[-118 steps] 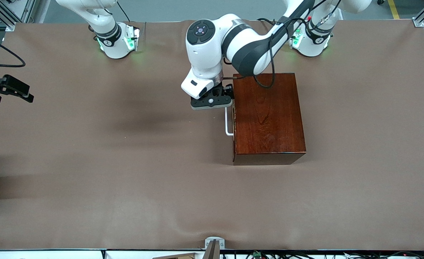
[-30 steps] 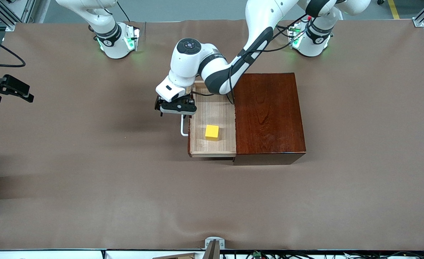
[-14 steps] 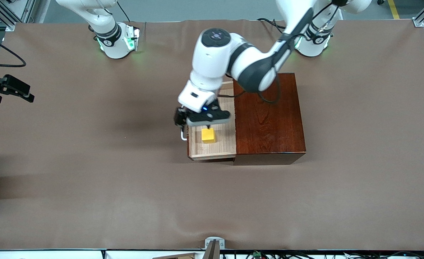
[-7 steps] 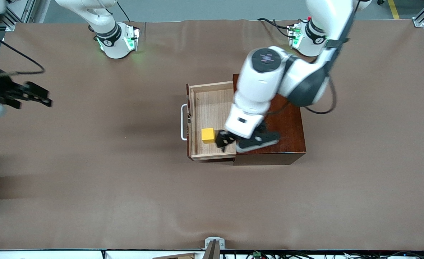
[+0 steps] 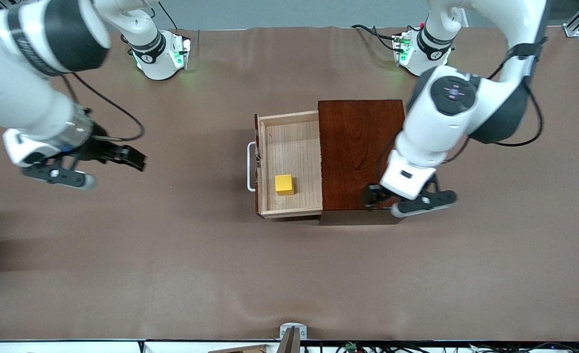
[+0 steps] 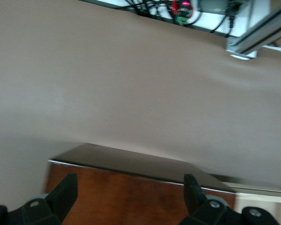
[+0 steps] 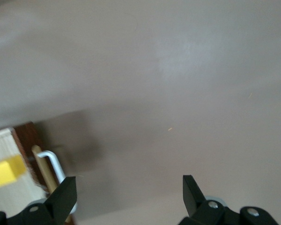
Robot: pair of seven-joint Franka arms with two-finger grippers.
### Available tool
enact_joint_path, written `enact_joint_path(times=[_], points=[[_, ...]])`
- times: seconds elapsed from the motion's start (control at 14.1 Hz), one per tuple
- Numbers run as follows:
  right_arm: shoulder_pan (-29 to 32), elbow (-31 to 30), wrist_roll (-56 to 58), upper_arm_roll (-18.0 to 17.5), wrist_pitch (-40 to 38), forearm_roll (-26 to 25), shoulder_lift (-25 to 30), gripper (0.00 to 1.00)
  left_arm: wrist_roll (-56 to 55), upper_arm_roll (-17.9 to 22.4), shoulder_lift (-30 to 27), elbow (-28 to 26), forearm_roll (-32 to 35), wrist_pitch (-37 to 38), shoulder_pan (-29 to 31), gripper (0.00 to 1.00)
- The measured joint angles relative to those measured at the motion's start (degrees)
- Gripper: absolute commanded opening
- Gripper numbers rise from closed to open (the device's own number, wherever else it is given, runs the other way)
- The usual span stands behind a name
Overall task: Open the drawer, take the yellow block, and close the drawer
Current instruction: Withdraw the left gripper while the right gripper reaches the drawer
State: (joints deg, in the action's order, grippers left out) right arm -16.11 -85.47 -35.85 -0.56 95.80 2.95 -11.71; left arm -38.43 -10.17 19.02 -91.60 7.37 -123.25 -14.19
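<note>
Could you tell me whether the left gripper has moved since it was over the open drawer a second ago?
Yes. The left gripper has swung away from the drawer across the wooden box, toward the left arm's end of the table.

One camera looks down from high up, facing both robots. Two wrist cameras look down closely; all see the wooden box [image 5: 363, 152].

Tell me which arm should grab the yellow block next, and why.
Probably the right. The right gripper is open over bare table, facing the pulled-out drawer, with the yellow block in its wrist view. The left gripper, also open, hangs over the box's corner.
</note>
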Motion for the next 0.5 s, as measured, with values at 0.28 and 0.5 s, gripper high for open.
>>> enact_joint_path(times=[0.28, 0.5], points=[[-9.49, 0.55, -24.70, -0.20, 3.87, 0.30, -3.26, 1.00, 10.84, 0.01, -4.58, -5.42, -2.04, 0.00, 6.75, 1.00], [-14.69, 1.49, -44.09, -0.25, 7.94, 2.34, -5.84, 1.00, 21.79, 0.04, -8.67, -8.97, -5.52, 0.09, 12.39, 1.00]])
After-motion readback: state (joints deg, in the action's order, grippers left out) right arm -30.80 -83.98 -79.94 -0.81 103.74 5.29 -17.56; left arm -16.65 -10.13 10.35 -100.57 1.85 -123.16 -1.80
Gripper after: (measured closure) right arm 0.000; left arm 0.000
